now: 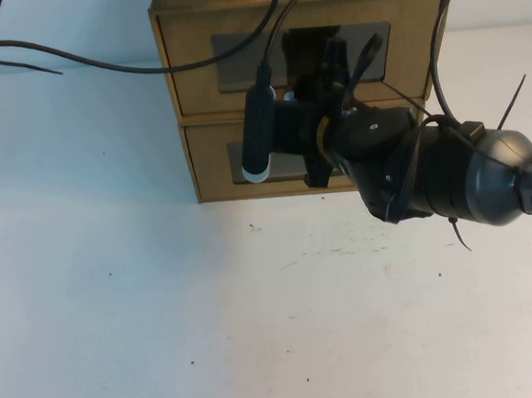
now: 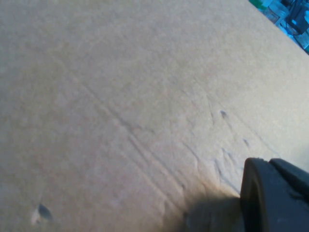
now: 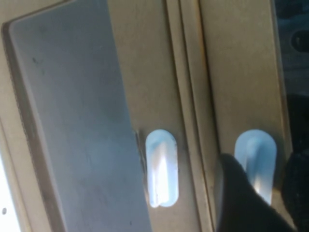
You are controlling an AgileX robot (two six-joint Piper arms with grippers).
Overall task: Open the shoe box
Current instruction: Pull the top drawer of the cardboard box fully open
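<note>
L pincer [image 2: 275, 198]: hard up against plain cardboard, likely the box top. Only one black tip shows, so can't tell if spread or closed.

Shoe box [image 1: 199, 47]: far centre of the worktop [image 1: 118, 312]. Cardboard, two stacked drawers w/ clear windows.

R pincer [image 3: 264, 210]: at the box front, spread, fingers either side of a white pull tab [image 3: 256, 154], prob. the upper drawer's; not clamped yet. Second tab [image 3: 161, 166] is nearby, across the seam.

Handling: box prob. light, card stiff but thin, so it may slide when tugged. Grip the tab only and pull straight out. Tab looks small & slick.
</note>
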